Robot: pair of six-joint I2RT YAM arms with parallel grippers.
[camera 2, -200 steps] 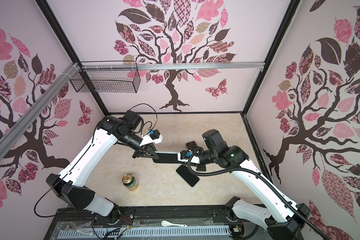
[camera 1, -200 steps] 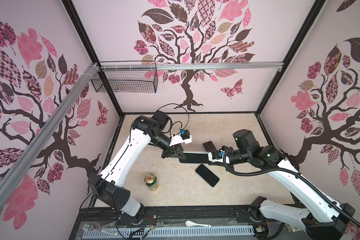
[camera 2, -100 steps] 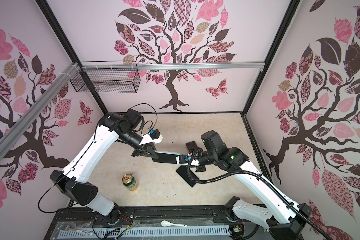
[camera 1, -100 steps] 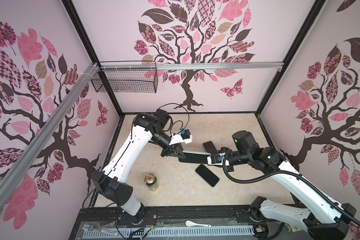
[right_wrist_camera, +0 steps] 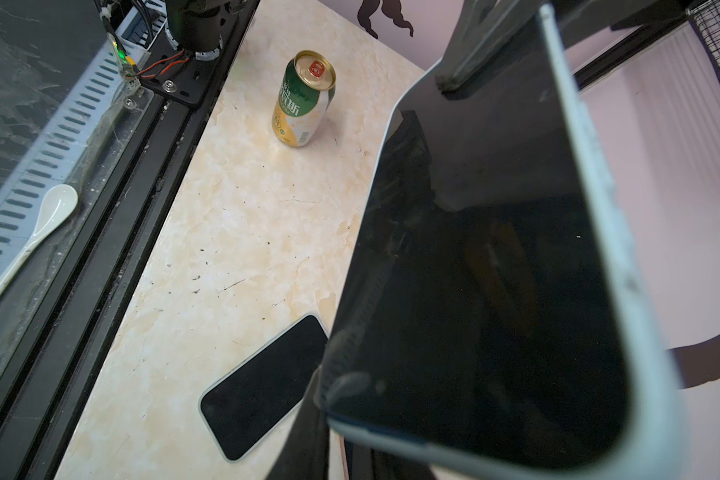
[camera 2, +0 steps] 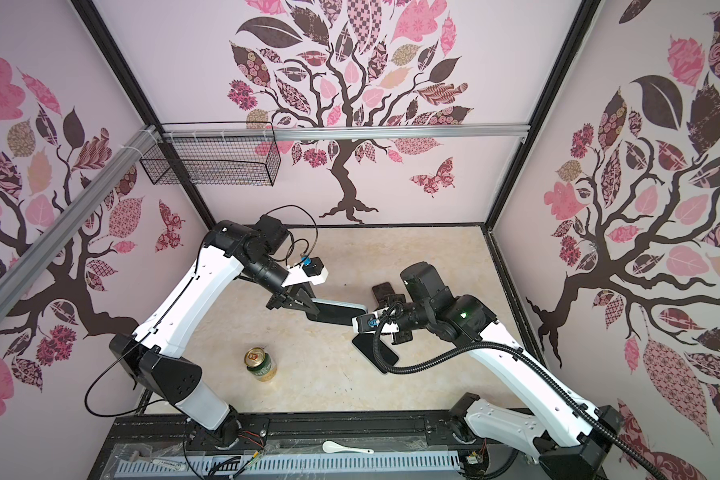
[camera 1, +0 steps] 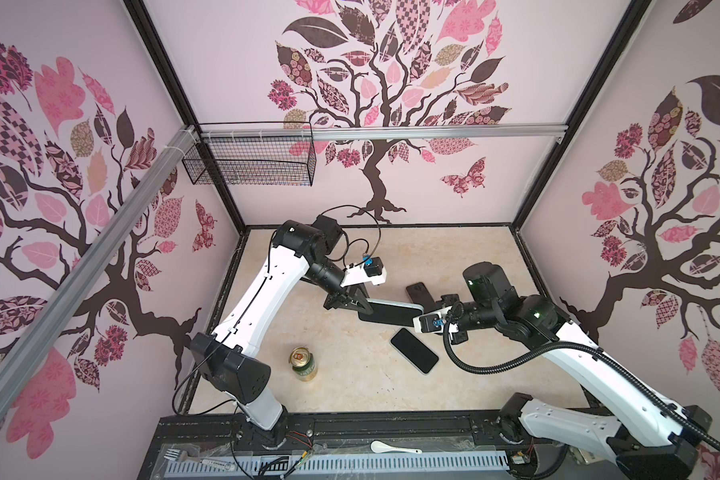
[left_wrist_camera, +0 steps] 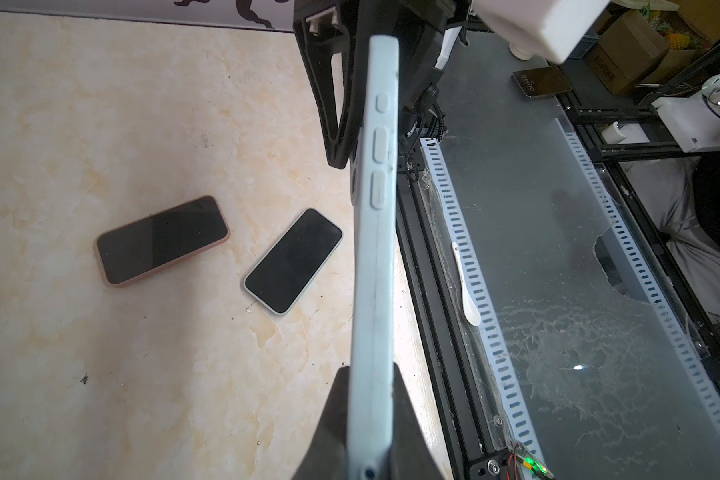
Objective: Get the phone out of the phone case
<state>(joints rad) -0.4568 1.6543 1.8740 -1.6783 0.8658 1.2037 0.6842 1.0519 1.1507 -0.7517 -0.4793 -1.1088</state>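
Left wrist view: the left hand [left_wrist_camera: 371, 415] is closed narrowly on one short end of a pale blue phone case [left_wrist_camera: 375, 249], one finger on each broad face. The case is seen edge-on, with its three moulded side buttons showing. At the far end, the right hand [left_wrist_camera: 381, 54] is likewise pinched shut on the same case. In both top views the two hands hold it level in the air between them, clear of the marbled surface [camera 1: 350, 395]. The right wrist view shows the phone [right_wrist_camera: 495, 270] fully seated in the case, its dark glass screen framed all round by the blue lip. Below on the surface lie a phone in a pink case [left_wrist_camera: 161, 241] and, near it but apart, a phone in a pale case [left_wrist_camera: 294, 261]. A green and gold drink can [right_wrist_camera: 304, 99] stands upright further off, and a white spoon [right_wrist_camera: 38, 232] rests on the front rail. The phone is probably rigid, fairly heavy for its size and smooth-faced, so it may slip and its glass could crack if dropped. The case looks like soft, grippy rubber that should flex. A sensible hold would be to peel the lip back at a corner while the other hand steadies the body by its faces, staying over the surface.
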